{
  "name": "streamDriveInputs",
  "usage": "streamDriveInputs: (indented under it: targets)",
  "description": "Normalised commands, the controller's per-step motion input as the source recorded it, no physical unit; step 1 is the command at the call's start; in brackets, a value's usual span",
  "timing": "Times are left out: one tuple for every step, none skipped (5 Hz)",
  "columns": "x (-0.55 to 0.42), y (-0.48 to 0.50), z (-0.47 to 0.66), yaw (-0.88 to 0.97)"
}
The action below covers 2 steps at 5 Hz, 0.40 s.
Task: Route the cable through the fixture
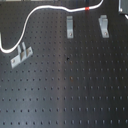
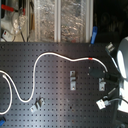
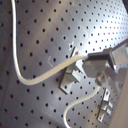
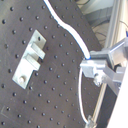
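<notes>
The white cable [image 1: 37,11] runs from the first exterior view's left edge up along the board's far side, with its red band [image 1: 87,9] near the top. In the second exterior view the cable [image 2: 60,54] curves past the red band [image 2: 90,59] to my gripper [image 2: 108,76]. The gripper [image 4: 90,64] is shut on the cable [image 4: 70,29] in both wrist views. The fixture [image 1: 103,25], a silver forked bracket [image 3: 70,80], stands just beside the gripper [image 3: 89,62]. The cable [image 3: 47,74] passes the bracket's top; I cannot tell if it lies between the prongs.
A second similar bracket [image 1: 70,26] stands to the first exterior view's left of the fixture. A slanted plate with two posts [image 1: 21,54] lies near the cable's left loop. The board [image 1: 75,90] is black and perforated. Clear bins [image 2: 60,20] stand behind it.
</notes>
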Motion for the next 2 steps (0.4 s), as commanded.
streamDriveInputs:
  targets:
    - [-0.004,0.009,0.00,0.00]
    - [-0.008,0.166,0.00,-0.03]
